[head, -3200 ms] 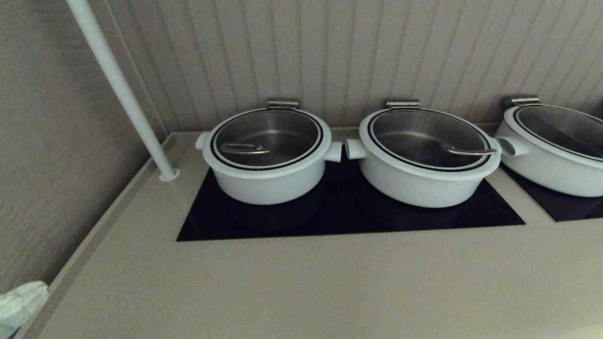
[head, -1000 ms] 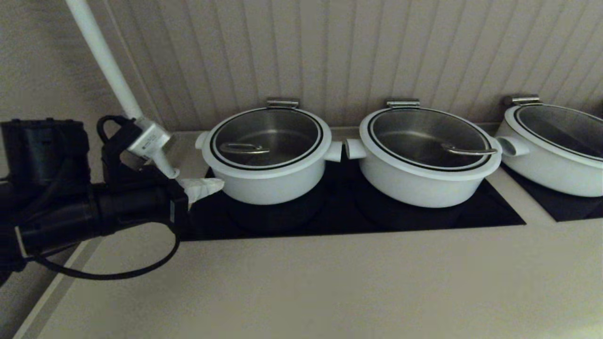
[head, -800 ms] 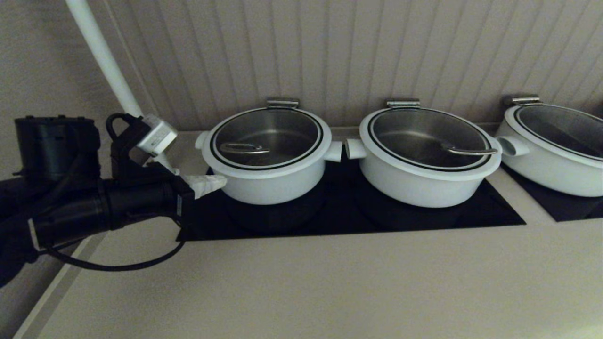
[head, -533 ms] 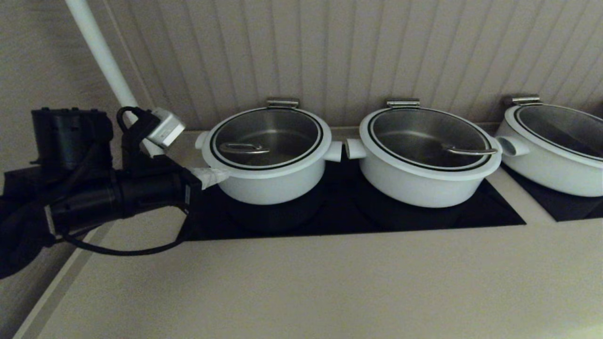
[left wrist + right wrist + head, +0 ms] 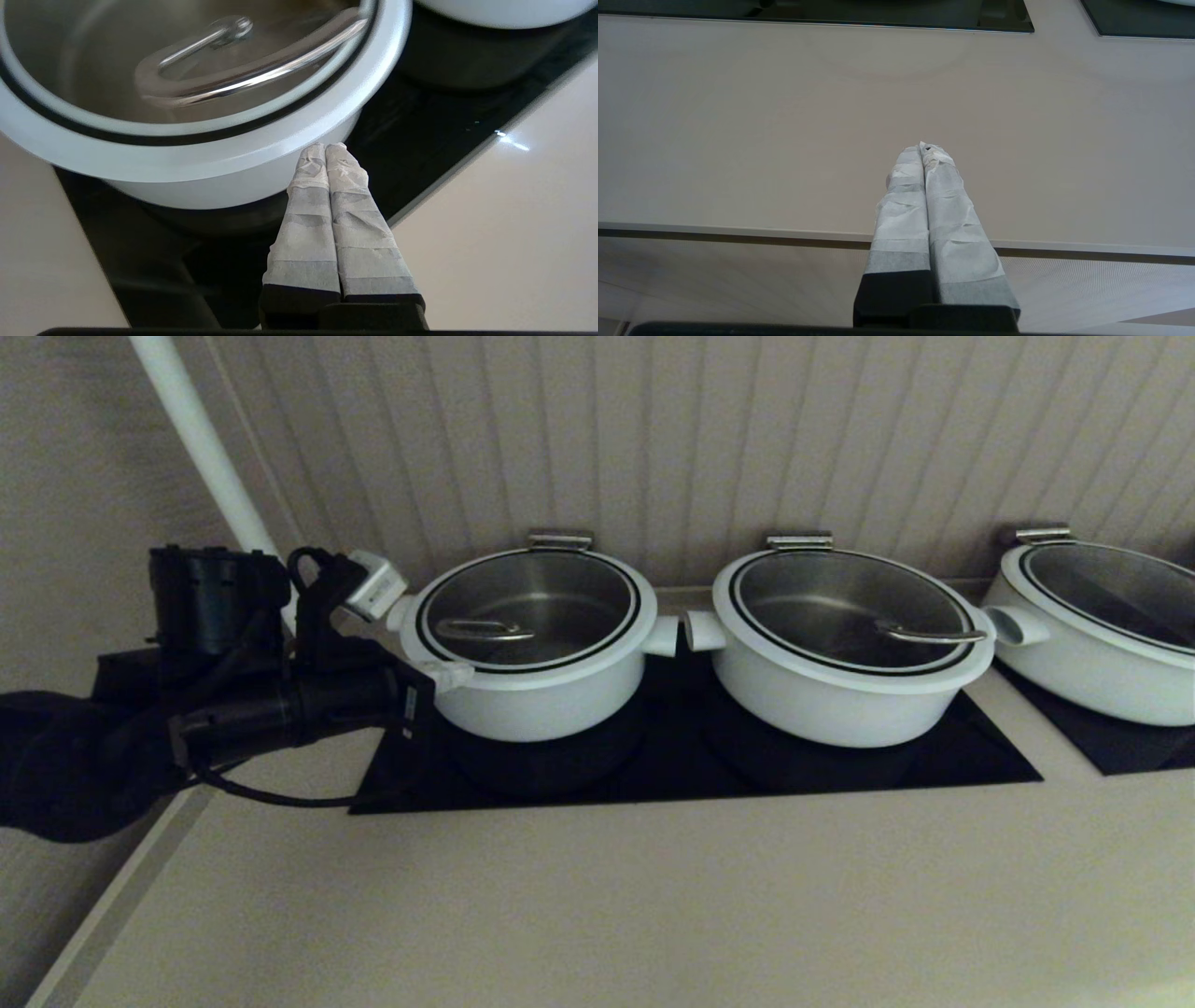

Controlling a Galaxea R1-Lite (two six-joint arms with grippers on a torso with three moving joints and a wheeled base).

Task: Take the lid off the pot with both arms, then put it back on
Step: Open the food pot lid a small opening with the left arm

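The pot (image 5: 532,705) is the leftmost white pot on the black cooktop. The lid (image 5: 527,607) sits shut on it, its steel-wire handle (image 5: 481,630) lying toward the left. My left gripper (image 5: 457,674) is shut and empty, its taped fingertips against the lid's white rim at the pot's front left. In the left wrist view the shut gripper (image 5: 325,148) meets the rim's outer edge (image 5: 261,154), just above the pot wall (image 5: 187,186). My right gripper (image 5: 923,148) is shut and empty, low over the counter's front edge, out of the head view.
Two wider white pots with lids stand to the right, one in the middle (image 5: 840,705) and one at the far right (image 5: 1092,672). A white pole (image 5: 205,457) rises behind my left arm. The black cooktop (image 5: 691,770) is set into the beige counter (image 5: 653,896).
My left arm has come in from the left and moved right, toward the pot. Its shut fingertips now reach the lid's rim. The pots and lids have not moved.
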